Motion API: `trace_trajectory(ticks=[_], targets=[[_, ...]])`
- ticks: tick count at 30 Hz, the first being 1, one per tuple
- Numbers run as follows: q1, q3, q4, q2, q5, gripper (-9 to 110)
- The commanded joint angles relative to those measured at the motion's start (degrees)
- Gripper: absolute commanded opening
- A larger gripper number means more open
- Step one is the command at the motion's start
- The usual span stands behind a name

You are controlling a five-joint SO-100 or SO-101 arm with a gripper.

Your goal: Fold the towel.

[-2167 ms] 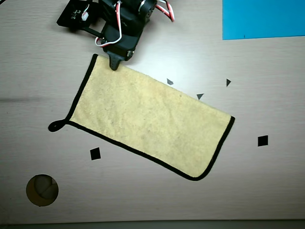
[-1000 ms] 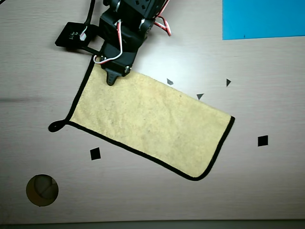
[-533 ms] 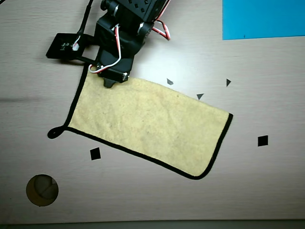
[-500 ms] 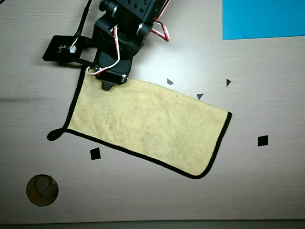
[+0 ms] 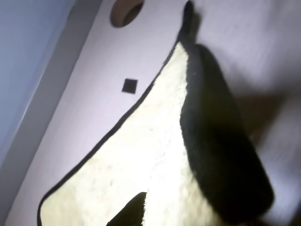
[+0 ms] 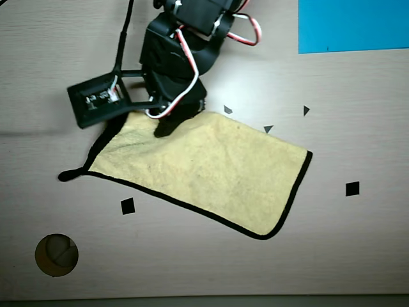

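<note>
While the arm leans over the upper left of the table, we set the scene out line by line.

Gripper: in the overhead view the gripper [image 6: 165,128] sits on the upper left corner of the towel, its dark tip pressed into the cloth; the jaws are clenched on the towel.

Wrist view: we see the towel's black edging raised close to the camera, out of focus, with a second dark shape at the bottom of the frame.

Arm: black housing with red and white wires, and a flat black module [image 6: 96,105] sticking out to the left in the overhead view.

Towel: the mustard-yellow towel [image 6: 211,173] lies on the table except for its upper left part, lifted by the gripper, slanting from upper left to lower right in the overhead view, black edging on three sides; the cloth near the gripper looks slightly bunched.

Loop: the small black loop [image 6: 66,175] lies at the towel's left corner, flat on the table.

Writing: we read no brand, label or text anywhere.

Around: black square marks [image 6: 128,206] and small dark triangles [image 6: 268,129] on the table [image 6: 358,256]; a bright blue sheet [image 6: 353,24] at upper right, well apart from the towel; a round hole [image 6: 56,254] at lower left.

Obstruction: nothing lies on the towel apart from the gripper.
</note>
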Motion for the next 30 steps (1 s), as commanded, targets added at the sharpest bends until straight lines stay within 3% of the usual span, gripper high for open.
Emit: trace_trajectory(ticks=[1,30], targets=[[-3.96,-3.43,3.25,4.39,-2.46,0],[-32.52,-13.36,6.68,-8.44,-32.7,0]])
